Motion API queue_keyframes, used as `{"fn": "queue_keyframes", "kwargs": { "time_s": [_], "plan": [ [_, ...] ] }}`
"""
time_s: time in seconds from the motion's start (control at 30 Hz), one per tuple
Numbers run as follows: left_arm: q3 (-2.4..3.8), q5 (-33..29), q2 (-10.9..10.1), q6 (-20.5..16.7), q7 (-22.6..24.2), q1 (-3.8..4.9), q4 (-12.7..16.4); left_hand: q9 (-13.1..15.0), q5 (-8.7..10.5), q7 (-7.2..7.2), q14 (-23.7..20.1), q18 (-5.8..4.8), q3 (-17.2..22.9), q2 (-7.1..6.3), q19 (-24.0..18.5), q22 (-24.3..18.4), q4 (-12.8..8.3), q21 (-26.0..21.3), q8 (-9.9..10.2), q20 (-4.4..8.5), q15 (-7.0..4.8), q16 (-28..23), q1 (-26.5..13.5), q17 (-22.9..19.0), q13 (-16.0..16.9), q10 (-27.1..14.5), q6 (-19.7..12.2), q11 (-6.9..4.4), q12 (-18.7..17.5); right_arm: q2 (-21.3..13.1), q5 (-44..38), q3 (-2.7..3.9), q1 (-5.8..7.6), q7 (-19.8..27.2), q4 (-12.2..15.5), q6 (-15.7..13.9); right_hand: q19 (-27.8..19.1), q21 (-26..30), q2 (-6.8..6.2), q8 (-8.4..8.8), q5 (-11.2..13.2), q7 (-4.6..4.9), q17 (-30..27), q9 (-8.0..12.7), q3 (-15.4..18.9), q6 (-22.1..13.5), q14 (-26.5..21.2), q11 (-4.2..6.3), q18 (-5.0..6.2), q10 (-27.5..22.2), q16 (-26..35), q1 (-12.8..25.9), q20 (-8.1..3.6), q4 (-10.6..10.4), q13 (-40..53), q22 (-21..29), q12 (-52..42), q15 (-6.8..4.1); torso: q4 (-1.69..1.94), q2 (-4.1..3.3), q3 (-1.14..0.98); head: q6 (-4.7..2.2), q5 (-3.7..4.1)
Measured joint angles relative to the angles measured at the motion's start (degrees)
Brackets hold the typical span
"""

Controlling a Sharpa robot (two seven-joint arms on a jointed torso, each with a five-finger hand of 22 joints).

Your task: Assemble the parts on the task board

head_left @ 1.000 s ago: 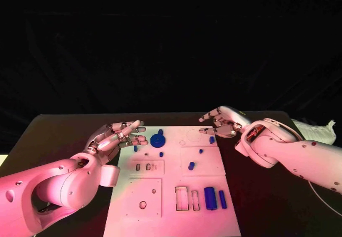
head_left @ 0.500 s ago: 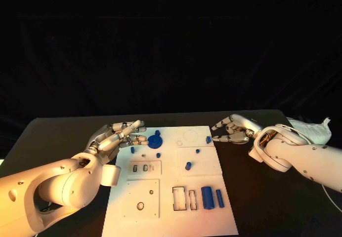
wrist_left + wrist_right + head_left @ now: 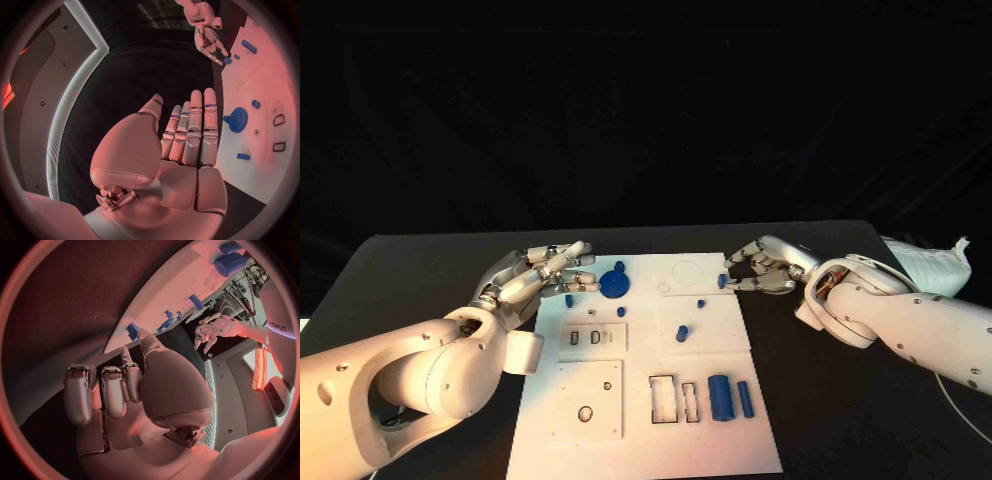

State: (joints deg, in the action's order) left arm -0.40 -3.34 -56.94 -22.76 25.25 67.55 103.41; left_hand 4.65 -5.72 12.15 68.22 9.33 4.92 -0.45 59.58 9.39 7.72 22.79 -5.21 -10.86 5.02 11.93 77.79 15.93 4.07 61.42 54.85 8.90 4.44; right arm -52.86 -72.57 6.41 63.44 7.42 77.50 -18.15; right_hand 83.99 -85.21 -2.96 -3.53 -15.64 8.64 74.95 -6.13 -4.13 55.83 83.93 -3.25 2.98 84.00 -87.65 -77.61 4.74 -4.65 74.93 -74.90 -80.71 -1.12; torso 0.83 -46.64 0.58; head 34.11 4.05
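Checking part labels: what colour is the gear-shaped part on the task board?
Blue; the gear-shaped part shows best in the left wrist view.

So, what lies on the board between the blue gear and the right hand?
In the head view, a faint round outline and a small blue peg lie between the blue gear and the right hand.

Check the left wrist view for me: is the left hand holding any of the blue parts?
No. The left hand has its fingers stretched out with nothing in them, and the blue gear lies apart from them on the task board.
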Motion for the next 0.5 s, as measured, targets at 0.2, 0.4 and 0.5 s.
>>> {"fn": "queue_keyframes", "kwargs": {
  "time_s": [0.2, 0.4, 0.5],
  "plan": [
    [0.00, -0.01, -0.01, 0.01, -0.02, 0.00, -0.02, 0.00, 0.00, 0.00, 0.00, 0.00, 0.00, 0.00, 0.00, 0.00, 0.00, 0.00, 0.00, 0.00, 0.00, 0.00, 0.00, 0.03, 0.00, 0.00, 0.00, 0.00, 0.00, 0.95, -0.18, 0.00, -0.41, -0.12, -0.62, 0.25, 0.00, 0.00, 0.48, -0.39, 0.23, -0.15, -0.01, 0.00, -0.53, 0.78, 0.00, 0.00, 0.01, 0.00, 0.00, -0.47, 0.00, 0.53, 0.02, 0.00, 0.00, 0.00, -0.04, 0.00, -0.02, 0.21, -0.20],
    [0.00, -0.02, -0.03, 0.03, -0.05, 0.00, -0.02, 0.00, 0.00, 0.00, 0.00, 0.00, 0.00, 0.00, 0.00, 0.00, 0.00, 0.00, 0.00, 0.00, 0.00, 0.00, 0.00, 0.14, 0.00, 0.00, 0.00, 0.00, 0.00, 1.36, -0.43, -0.01, -0.55, -0.23, -1.02, 0.49, 0.00, 0.00, 0.95, -0.44, 1.63, -0.36, -0.01, -0.14, -1.44, 2.01, 0.00, 0.00, 0.02, 0.00, 0.00, -0.95, 0.00, 1.44, 0.14, -0.04, 0.00, 0.00, -0.14, 0.03, -0.03, 0.35, -0.35],
    [0.00, -0.02, -0.05, 0.03, -0.07, 0.00, -0.01, 0.00, 0.00, 0.00, 0.00, 0.00, 0.00, 0.00, 0.00, 0.00, 0.00, 0.00, 0.00, 0.00, 0.00, 0.00, 0.00, 0.14, 0.00, 0.00, 0.00, 0.00, 0.00, 1.52, -0.53, -0.01, -0.57, -0.27, -1.09, 0.57, 0.00, 0.00, 1.16, -0.44, 2.26, -0.49, -0.01, -0.14, -1.81, 2.36, 0.00, 0.00, 0.02, -0.01, 0.00, -1.15, 0.00, 1.81, 0.18, -0.04, -0.18, 0.00, -0.16, 0.03, -0.03, 0.42, -0.36]
  ]
}}
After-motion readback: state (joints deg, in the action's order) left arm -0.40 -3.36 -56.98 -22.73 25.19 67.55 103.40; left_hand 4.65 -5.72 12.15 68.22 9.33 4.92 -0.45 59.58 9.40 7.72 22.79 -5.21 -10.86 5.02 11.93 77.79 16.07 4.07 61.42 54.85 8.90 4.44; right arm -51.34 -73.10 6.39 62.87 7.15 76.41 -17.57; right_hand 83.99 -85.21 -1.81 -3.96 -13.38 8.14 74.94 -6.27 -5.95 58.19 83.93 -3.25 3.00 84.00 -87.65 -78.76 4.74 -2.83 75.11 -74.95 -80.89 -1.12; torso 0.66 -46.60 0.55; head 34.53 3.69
